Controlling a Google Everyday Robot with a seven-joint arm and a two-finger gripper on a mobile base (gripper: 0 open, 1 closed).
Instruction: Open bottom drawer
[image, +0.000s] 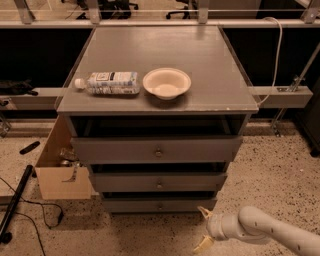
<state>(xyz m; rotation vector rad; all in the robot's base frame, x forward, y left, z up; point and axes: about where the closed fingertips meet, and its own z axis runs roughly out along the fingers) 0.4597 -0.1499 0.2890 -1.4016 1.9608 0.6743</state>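
bottle (107, 82): you see a printed label, none of it readable.
gripper (203, 229): low right, near the floor, beside the bottom drawer (159, 205), fingers spread; no readable marks.

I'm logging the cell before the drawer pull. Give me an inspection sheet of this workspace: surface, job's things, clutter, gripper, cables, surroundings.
Surface: grey cabinet top, holding a bottle lying on its side and a bowl.
Job's things: bottom drawer, looks shut, knob untouched.
Clutter: cardboard box on the floor, left of the cabinet.
Gripper: gripper open, low near the floor, in front of the bottom drawer and to its right, not touching it.
Cables: black cable on the floor at left; white cable at right.
Surroundings: speckled floor.
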